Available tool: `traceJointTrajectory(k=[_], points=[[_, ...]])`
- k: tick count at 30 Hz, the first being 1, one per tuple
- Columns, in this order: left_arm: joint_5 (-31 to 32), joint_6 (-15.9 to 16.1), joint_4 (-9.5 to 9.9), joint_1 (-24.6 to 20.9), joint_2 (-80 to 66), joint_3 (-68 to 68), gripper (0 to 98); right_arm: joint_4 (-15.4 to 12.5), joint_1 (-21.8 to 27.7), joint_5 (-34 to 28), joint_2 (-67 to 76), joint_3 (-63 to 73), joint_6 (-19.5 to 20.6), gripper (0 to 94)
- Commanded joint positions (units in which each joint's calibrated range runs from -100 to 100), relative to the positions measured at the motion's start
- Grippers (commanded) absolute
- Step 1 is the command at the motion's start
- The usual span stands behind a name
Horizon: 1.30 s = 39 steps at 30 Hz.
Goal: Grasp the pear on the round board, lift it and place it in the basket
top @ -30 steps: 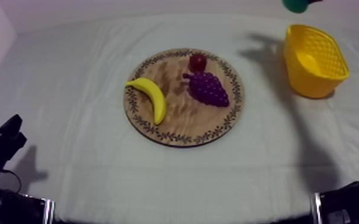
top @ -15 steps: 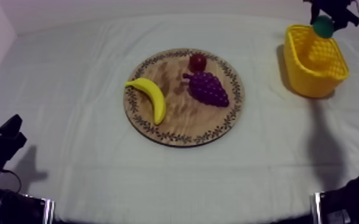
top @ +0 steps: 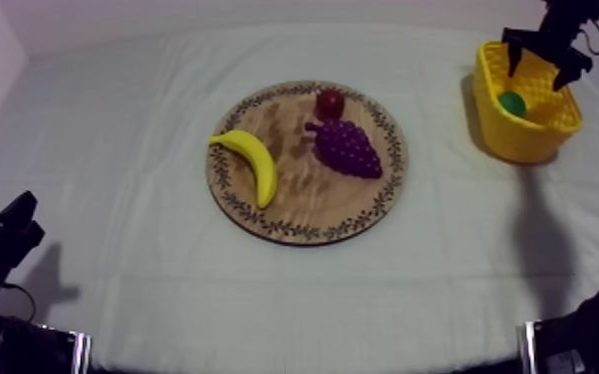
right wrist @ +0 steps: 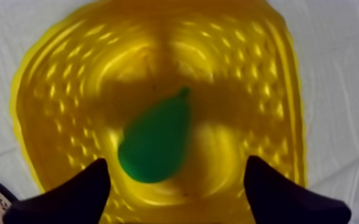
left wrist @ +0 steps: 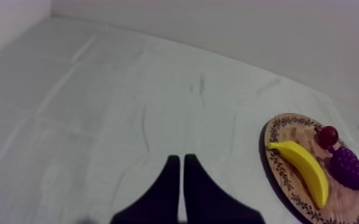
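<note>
Finds the pear lying loose on the floor of the yellow basket, below and between the wide-apart, empty fingers of the right gripper, stem end slanting away from them. Calls, at a guess, only for a lift clear of the rim. Places the left gripper, fingers pressed together, well apart beyond the wooden board.

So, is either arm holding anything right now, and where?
Nothing. Right gripper, jaws open, hangs over the basket with the pear lying free inside; left gripper, jaws shut empty.

Table (cloth-covered) carries wooden board and, well apart, yellow basket.
</note>
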<state>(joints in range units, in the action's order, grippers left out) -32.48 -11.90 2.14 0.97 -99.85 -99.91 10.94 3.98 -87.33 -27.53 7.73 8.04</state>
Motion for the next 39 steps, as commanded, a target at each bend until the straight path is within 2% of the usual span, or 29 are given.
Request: traceJointTrajectory(k=[1, 11, 21, 26, 34, 36, 39], points=[[0.0, 0.0, -0.01, 0.0, 0.0, 0.0, 0.1, 0.2, -0.4, 0.6, 2.3, -1.3, 0.2, 69.9], [0.0, 0.0, -0.01, 0.0, 0.0, 0.0, 0.1, 0.4, -3.2, 8.6, 23.5, -12.7, 2.3, 58.2], [0.0, 0.0, -0.01, 0.0, 0.0, 0.0, 0.1, 2.2, -7.9, 23.5, 49.3, -33.2, 5.8, 41.8], [0.0, 0.0, -0.01, 0.0, 0.0, 0.0, 0.1, 2.2, -9.8, 31.6, 61.6, -47.2, 6.2, 34.0], [0.0, 0.0, -0.01, 0.0, 0.0, 0.0, 0.1, -1.2, -9.6, 44.3, 80.2, -69.0, 2.9, 13.3], [0.0, 0.0, -0.01, 0.0, 0.0, 0.0, 0.1, -2.7, -9.0, 47.1, 84.7, -74.4, 2.0, 7.2], [0.0, 0.0, -0.01, 0.0, 0.0, 0.0, 0.1, -6.0, -7.8, 50.2, 92.0, -82.3, -0.9, 2.7]])
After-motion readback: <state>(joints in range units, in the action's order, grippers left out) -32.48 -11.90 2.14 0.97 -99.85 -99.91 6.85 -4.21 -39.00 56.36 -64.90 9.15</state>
